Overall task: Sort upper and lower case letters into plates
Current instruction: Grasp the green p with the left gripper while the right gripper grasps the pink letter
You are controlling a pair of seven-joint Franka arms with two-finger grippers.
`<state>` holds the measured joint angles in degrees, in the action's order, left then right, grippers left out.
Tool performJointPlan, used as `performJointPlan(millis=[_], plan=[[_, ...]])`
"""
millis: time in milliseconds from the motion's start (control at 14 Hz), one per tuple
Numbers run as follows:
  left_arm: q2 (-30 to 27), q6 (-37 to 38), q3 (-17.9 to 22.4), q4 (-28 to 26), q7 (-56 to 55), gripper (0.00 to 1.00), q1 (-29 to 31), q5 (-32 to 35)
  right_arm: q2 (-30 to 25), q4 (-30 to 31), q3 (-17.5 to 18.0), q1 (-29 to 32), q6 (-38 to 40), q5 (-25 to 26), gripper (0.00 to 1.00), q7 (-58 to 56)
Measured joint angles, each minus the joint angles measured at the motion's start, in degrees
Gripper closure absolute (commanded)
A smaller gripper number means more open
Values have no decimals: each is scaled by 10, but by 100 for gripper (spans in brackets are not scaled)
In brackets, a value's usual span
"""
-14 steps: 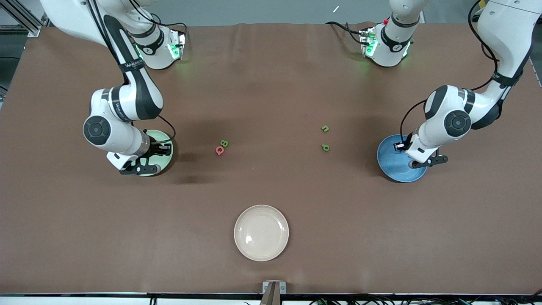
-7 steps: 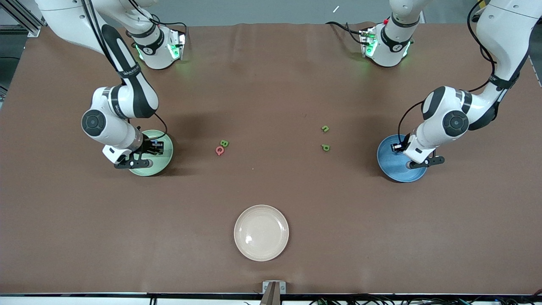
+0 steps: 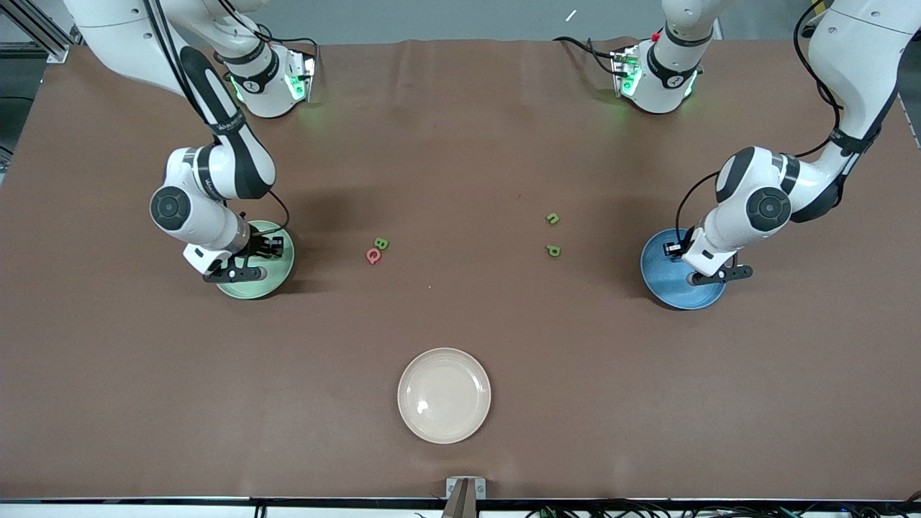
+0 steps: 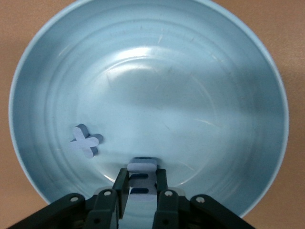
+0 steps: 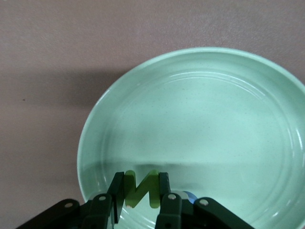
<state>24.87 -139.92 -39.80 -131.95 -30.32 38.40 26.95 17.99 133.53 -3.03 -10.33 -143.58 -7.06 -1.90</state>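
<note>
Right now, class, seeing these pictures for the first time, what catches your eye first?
Both arms hang over plates at the table's two ends: the right gripper holds a green letter over the mint green plate, the left gripper a pale blue letter over the blue plate. A cream plate lies nearest the front camera.

1. This is a robotics lab, not a home or kitchen.
2. Two white robot arm bases [image 3: 270,79] with green status lights are bolted along the top of the frame.
3. A plain brown mat [image 3: 460,324] covers the whole table.
4. Aluminium framing [image 3: 36,32] shows in the upper left corner.
5. Bundled cables [image 3: 647,511] run along the bottom edge.
</note>
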Motion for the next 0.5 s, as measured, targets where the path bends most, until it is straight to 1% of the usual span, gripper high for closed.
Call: performJointPlan(millis=[71, 143, 214, 286, 357, 500], plan=[[0, 0, 0, 0, 0, 9, 0, 1, 4, 0, 0, 0, -3, 0, 63, 0], [0, 0, 0, 0, 0, 4, 0, 1, 7, 1, 0, 0, -4, 0, 3, 0], [-1, 0, -1, 2, 0, 1, 0, 2, 8, 1, 0, 0, -5, 0, 0, 0], [-2, 1, -4, 5, 0, 1, 1, 3, 8, 1, 0, 0, -5, 0, 0, 0], [-4, 5, -14, 10, 0, 1, 1, 4, 8, 1, 0, 0, -5, 0, 0, 0], [-9, 23, -45, 26, -6, 1, 1, 4, 5, -3, 0, 0, 5, 0, 0, 0]])
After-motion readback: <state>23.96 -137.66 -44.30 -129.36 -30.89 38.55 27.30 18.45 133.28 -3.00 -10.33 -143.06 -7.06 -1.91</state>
